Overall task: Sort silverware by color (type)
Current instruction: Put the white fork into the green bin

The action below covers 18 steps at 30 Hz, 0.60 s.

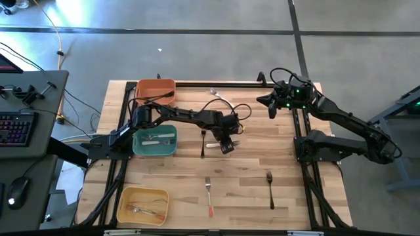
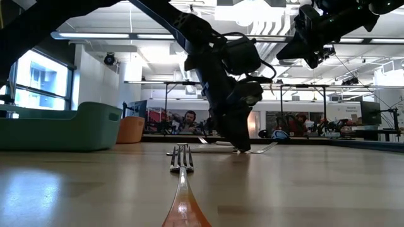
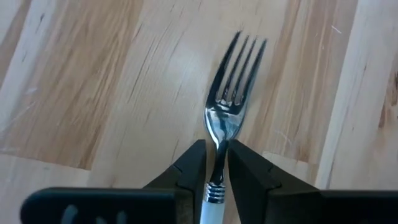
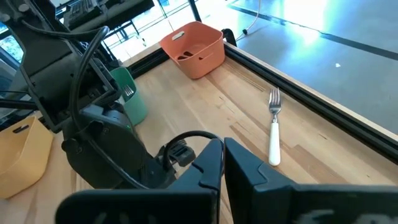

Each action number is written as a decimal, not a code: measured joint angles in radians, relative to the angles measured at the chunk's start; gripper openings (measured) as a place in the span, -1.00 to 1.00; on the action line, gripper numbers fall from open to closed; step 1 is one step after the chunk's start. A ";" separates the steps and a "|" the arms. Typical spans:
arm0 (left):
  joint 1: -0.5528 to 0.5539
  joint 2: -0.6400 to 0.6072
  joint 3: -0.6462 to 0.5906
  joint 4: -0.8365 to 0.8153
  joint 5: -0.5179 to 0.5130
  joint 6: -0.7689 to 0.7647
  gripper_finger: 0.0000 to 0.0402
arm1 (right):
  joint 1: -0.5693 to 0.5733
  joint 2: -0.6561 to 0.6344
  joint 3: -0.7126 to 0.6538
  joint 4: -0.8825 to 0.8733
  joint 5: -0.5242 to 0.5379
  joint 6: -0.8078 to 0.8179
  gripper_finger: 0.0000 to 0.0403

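Observation:
My left gripper (image 1: pixel 227 145) (image 3: pixel 217 171) is down at the table's middle, part open around a silver-headed fork (image 3: pixel 233 81) with a white handle. My right gripper (image 1: pixel 272 105) (image 4: pixel 222 163) hangs shut and raised near the far right edge, touching nothing. On the bare wood lie a black fork (image 1: pixel 203 143), an orange-handled fork (image 1: pixel 209 196) (image 2: pixel 181 165), another black fork (image 1: pixel 270 190) and a second white-handled fork (image 1: pixel 216 94) (image 4: pixel 273 127) near the far edge. White-handled pieces (image 1: pixel 157 138) sit in the teal bin, orange-handled ones (image 1: pixel 143 210) in the yellow bin. My left gripper has the white-handled fork's silver neck (image 3: pixel 219 142), just ahead of the white handle, between its two part-open fingers (image 3: pixel 193 171), not yet pinched. The fingers come from above, pointing down, and stand on either side of the fork. In the low view the fork (image 2: pixel 265 149) lies level at the table top.
Three bins stand along the left side: orange (image 1: pixel 156 90) at the far edge, teal (image 1: pixel 140 149) in the middle, yellow (image 1: pixel 129 196) near. A black rail (image 1: pixel 216 84) runs along the far edge. Posters of people stand in the room beyond the table (image 2: pixel 188 120).

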<state>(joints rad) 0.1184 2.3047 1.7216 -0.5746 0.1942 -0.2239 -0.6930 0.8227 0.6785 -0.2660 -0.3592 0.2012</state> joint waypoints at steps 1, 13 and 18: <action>0.000 0.000 0.000 0.001 0.002 0.006 -0.73 | 0.000 0.000 0.000 0.000 0.000 0.000 -1.00; -0.001 0.002 -0.001 0.009 0.024 0.061 -0.48 | 0.000 0.000 0.000 0.000 0.000 0.004 -1.00; -0.002 0.002 -0.002 0.006 0.013 0.070 -0.43 | 0.000 0.000 0.000 0.000 0.000 0.008 -1.00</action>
<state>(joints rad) 0.1161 2.3066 1.7200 -0.5690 0.2076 -0.1543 -0.6930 0.8227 0.6785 -0.2657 -0.3592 0.2089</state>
